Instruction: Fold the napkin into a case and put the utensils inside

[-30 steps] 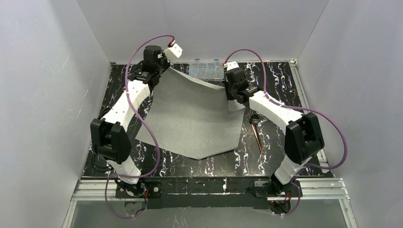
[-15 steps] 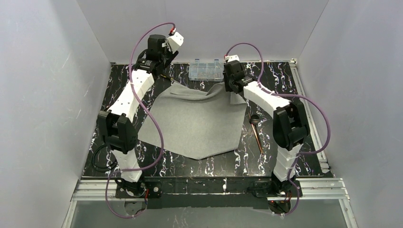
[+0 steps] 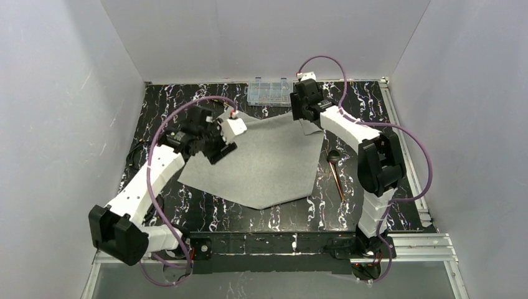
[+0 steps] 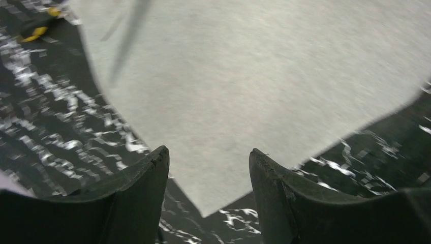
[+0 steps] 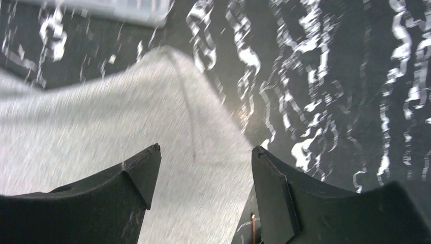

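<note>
The light-grey napkin (image 3: 268,162) lies spread flat on the black marbled table. My left gripper (image 3: 223,149) hovers over its left part, open, with nothing between its fingers (image 4: 147,188). In the left wrist view a corner of the napkin (image 4: 244,101) shows below the gap of that gripper (image 4: 208,157). My right gripper (image 3: 303,115) is at the napkin's far right corner, open and empty. Its wrist view shows the gripper (image 5: 206,150) above the slightly raised cloth (image 5: 127,132). The copper utensils (image 3: 337,175) lie right of the napkin, dark spoon head farthest from me; one tip (image 5: 252,223) shows by the right finger.
A clear plastic compartment box (image 3: 269,92) stands at the back edge, just behind the napkin; its edge (image 5: 101,7) shows in the right wrist view. A screwdriver with an orange-and-black handle (image 4: 35,28) lies on the table left of the cloth. Grey walls enclose the table.
Both grippers opened and let go of the napkin's far corners, and the cloth dropped flat. The left arm swung down and back over the napkin's left side. The right arm barely moved.
</note>
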### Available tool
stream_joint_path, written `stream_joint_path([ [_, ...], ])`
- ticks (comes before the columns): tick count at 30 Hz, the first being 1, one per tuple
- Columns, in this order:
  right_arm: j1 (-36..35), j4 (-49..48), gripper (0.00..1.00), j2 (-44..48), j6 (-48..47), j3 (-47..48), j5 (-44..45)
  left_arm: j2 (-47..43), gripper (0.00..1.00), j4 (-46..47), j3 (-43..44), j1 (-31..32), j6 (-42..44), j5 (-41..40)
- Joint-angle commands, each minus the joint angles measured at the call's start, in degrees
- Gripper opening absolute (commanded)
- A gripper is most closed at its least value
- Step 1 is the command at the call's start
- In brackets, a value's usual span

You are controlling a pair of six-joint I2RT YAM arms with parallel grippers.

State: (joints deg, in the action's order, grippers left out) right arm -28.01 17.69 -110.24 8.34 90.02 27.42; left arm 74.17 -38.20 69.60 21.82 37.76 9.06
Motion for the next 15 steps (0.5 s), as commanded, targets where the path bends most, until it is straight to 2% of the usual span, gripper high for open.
stream_joint_path([
  [1,-2.34,-3.16,0.74,5.51,-1.49,-6.2,-11.58,-1.68,0.58,-4.09,-5.58,4.68,0.67,4.7],
  [7,-5.84,-4.22,0.75,2.94,-0.93,-8.91,-15.53,5.39,0.58,-1.67,-8.64,6.85,2.38,-4.18],
  [15,-5.88,-3.9,0.73,2.14,1.86,-15.31,-11.7,8.14,0.57,4.96,-18.18,6.95,4.37,-11.91],
])
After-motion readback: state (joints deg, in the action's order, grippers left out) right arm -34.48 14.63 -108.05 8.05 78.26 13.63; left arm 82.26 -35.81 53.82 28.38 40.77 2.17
